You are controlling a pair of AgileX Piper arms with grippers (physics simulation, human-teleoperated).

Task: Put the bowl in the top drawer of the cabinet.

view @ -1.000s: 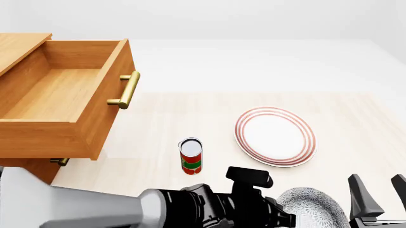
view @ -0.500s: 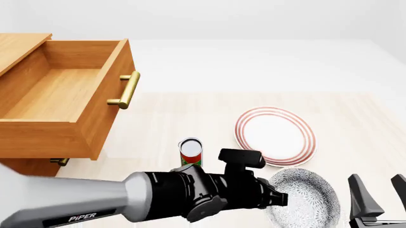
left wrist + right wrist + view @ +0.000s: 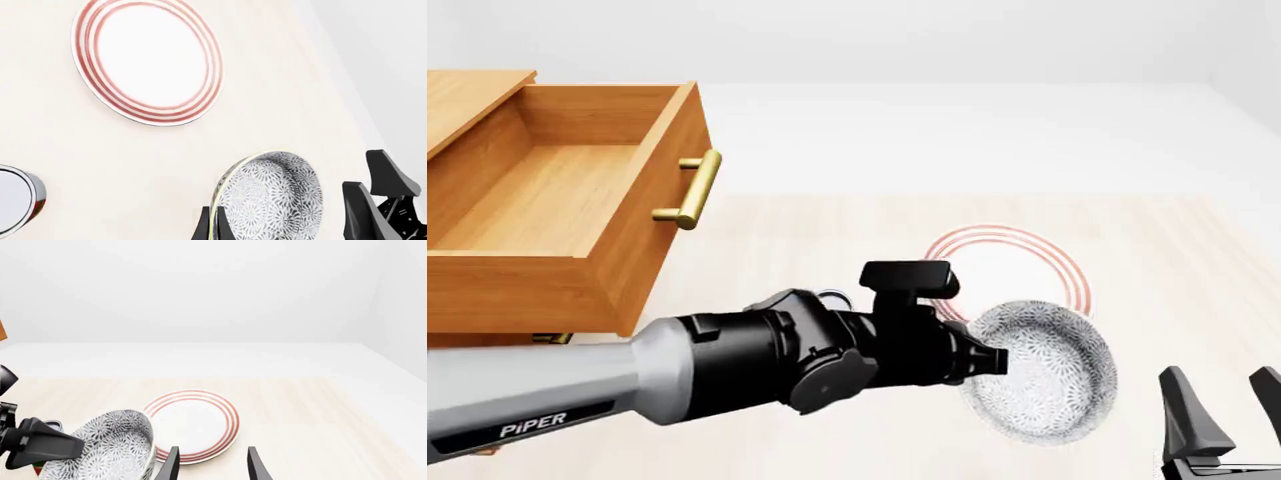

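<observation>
Near the middle of the table (image 3: 827,230), the left gripper (image 3: 994,362) was clamped on the rim of the bowl (image 3: 1044,372), holding it tipped on edge in the air so that its patterned outside faced the front camera. From that camera the bowl covered the lower part of the plate (image 3: 1054,262), whose red rings showed above it. At the left stood the cabinet (image 3: 474,92) with the top drawer (image 3: 547,215) pulled out, its brass handle (image 3: 697,188) facing the plate and well apart from the bowl. In the left wrist view a can (image 3: 17,199) stood beside the plate. Low at the right edge, the right gripper (image 3: 1224,410) hung with its fingers spread, grasping nothing.
</observation>
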